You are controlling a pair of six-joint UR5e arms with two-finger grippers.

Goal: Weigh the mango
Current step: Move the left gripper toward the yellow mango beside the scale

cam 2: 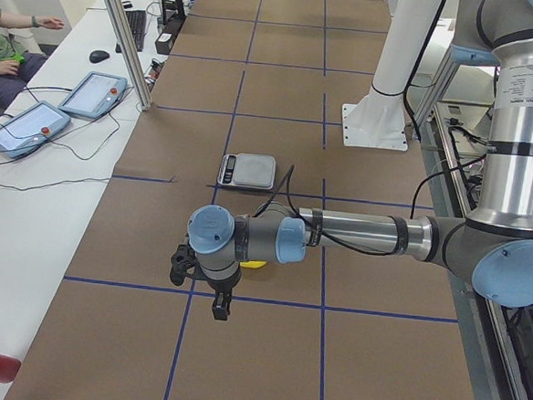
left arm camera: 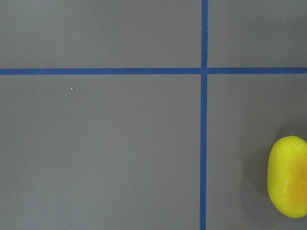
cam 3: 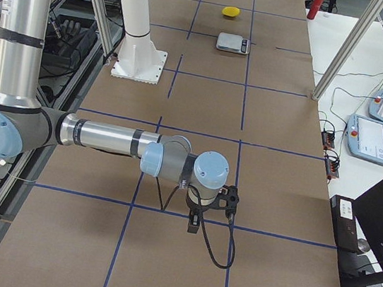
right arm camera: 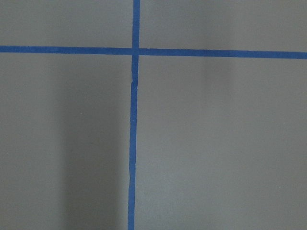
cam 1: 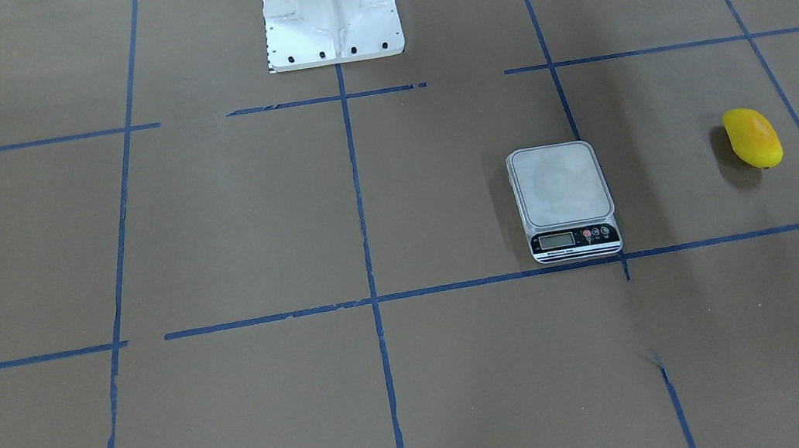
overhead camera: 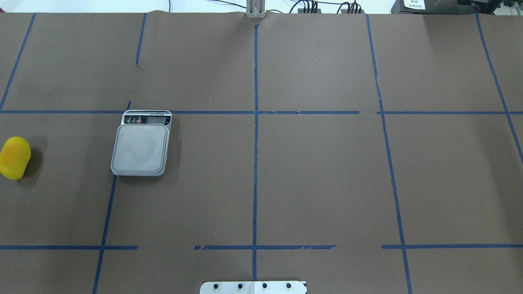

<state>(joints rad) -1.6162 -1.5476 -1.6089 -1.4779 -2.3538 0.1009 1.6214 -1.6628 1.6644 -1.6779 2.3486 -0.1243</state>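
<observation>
Your brown table (overhead camera: 327, 183), gridded with blue tape, shows in every view. The left arm (cam 2: 365, 234) and the right arm (cam 3: 107, 137) each reach out level above it. From overhead you see the grey scale (overhead camera: 141, 147), with its display at 12 o'clock. The mango (overhead camera: 15, 157) lies on the table at the scale's 9 o'clock, well apart from it. You cannot tell whether the left gripper (cam 2: 197, 273) or the right gripper (cam 3: 215, 200) is open or closed.
</observation>
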